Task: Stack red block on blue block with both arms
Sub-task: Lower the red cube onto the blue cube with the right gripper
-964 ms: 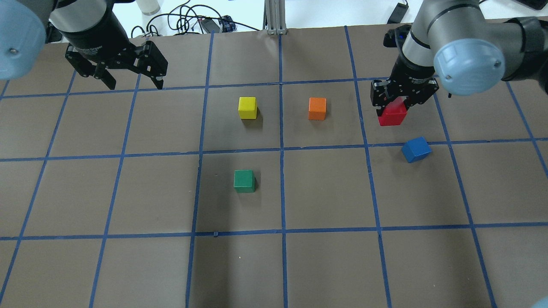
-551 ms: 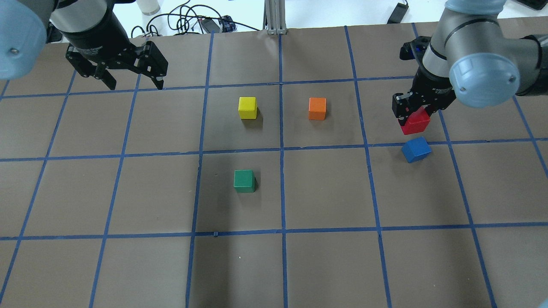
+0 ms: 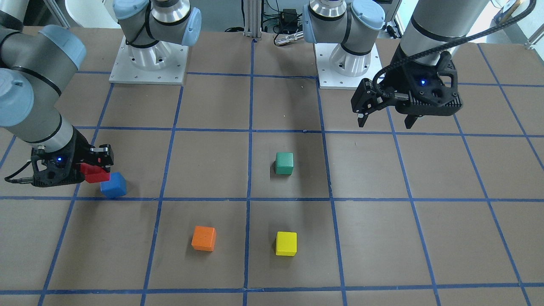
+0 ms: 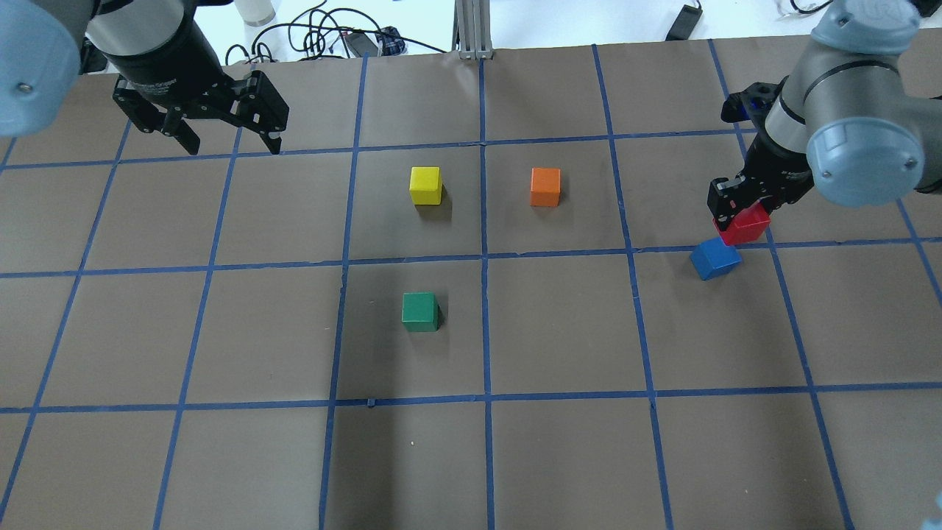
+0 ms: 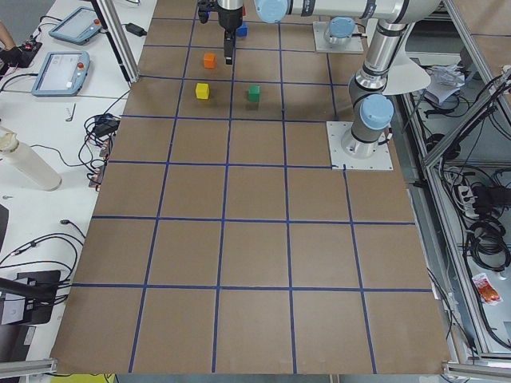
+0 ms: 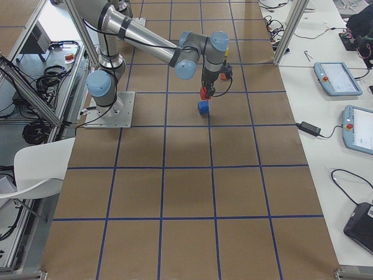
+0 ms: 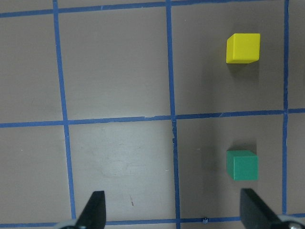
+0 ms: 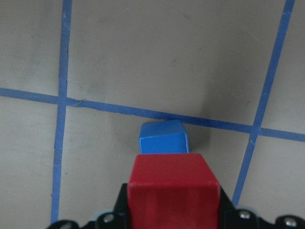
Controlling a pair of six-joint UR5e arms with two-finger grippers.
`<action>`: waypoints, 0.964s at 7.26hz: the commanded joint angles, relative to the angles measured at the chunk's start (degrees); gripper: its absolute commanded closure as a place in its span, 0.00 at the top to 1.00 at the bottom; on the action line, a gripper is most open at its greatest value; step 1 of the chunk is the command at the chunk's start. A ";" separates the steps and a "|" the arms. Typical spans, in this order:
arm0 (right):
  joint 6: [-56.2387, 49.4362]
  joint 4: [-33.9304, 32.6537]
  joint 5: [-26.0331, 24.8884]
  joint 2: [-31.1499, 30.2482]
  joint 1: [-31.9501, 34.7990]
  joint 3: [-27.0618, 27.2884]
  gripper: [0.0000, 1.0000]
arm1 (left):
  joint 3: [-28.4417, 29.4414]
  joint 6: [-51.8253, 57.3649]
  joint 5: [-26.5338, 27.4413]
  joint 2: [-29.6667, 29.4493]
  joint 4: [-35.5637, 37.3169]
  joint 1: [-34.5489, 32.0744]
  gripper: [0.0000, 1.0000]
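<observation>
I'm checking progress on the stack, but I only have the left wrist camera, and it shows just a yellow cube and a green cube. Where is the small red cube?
Observer: The small matte red cube is clamped in the right arm's black two-finger gripper, held above the table.
Operator: And the blue one?
Observer: The small matte blue cube sits on the brown table with nothing on top of it, so the stack is not yet made.
Operator: Is red lined up over it?
Observer: Not quite. In the right wrist view the blue cube shows just ahead of the red one, not directly beneath it.
</observation>
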 commanded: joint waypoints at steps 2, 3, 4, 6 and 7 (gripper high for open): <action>-0.71 -6.06 0.27 0.48 -0.20 3.04 0.00 | -0.07 0.00 0.00 0.01 0.00 0.00 1.00; -0.62 -6.24 0.35 0.48 -0.20 3.39 0.00 | 0.01 0.00 0.00 0.09 0.00 0.00 1.00; -0.79 -6.42 0.44 0.48 -0.20 3.92 0.00 | -0.07 0.00 0.00 0.01 0.00 -0.09 1.00; -5.42 -9.39 0.70 1.09 -0.20 4.71 0.00 | -0.07 0.00 0.00 -0.08 0.00 0.00 1.00; -7.11 -10.36 0.71 1.18 -0.20 4.97 0.00 | -0.07 0.00 0.00 -0.08 0.00 -0.09 1.00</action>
